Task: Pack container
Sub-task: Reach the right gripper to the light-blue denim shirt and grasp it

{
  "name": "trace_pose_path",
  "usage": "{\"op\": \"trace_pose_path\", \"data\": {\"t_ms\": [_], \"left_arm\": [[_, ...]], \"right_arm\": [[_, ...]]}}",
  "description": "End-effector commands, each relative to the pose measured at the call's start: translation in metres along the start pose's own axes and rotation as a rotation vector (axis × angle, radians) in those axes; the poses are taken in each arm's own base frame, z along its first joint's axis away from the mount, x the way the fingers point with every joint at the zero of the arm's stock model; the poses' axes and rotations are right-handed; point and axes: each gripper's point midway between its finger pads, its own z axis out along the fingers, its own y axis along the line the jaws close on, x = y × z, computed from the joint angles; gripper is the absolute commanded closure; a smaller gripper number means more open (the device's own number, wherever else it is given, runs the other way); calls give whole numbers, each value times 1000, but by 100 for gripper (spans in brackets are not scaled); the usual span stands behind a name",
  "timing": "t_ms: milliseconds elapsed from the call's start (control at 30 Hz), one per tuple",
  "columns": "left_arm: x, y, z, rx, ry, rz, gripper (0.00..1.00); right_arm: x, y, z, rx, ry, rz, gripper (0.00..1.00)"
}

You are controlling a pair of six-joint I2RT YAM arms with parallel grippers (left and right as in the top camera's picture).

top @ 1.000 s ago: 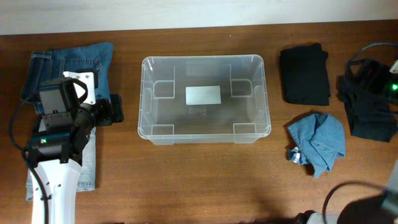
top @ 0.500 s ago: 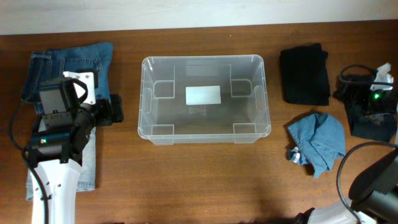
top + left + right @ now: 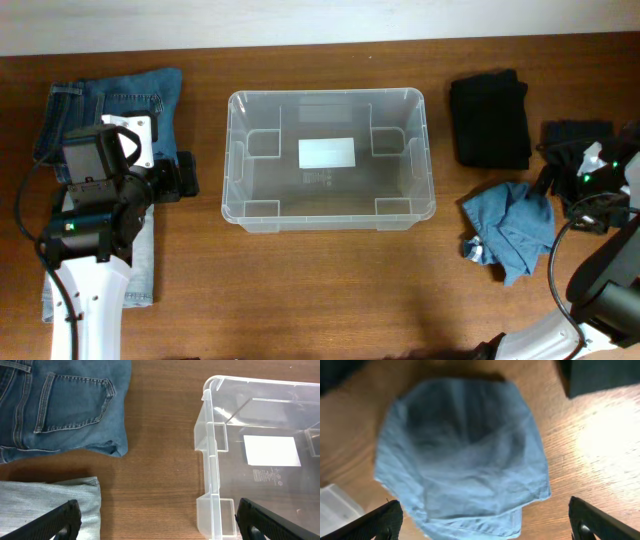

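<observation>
Five garments lie on the desk (image 3: 320, 290) and none is in the container (image 3: 330, 195). It stands empty at the middle of the desk, nearer the far edge, with its white label showing through the base.

Findings, in my judgement:

1. The container is light and unsecured. A knock on its rim from either arm would likely slide it off position.
2. The jeans (image 3: 120, 95) at the left edge lie apart from a paler pair (image 3: 145, 260) nearer the front. Both are broad. A pinch on one layer could let them unfold and hang over the container's rim.
3. The folded black garment (image 3: 489, 120) lies near the far right corner, with a second black piece (image 3: 575, 135) at the right edge. Reaching past one may snag the other.
4. The blue cloth (image 3: 515, 235) is crumpled near the right edge. The right gripper (image 3: 485, 520) hangs over it, jaws wide apart and holding nothing. That view is blurred. A shallow bite may catch a single fold and let it slip.
5. The left gripper (image 3: 188, 175) is spread wide and empty over bare wood between the jeans and the container. A careless swing could strike the container's left wall.
</observation>
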Motion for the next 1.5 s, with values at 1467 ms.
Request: {"op": "trace_pose_path", "data": {"t_ms": [1467], "left_arm": [[0,2,1,-9,1,-12,1]], "right_arm": [[31,8,108,-180,147,-34,0]]}}
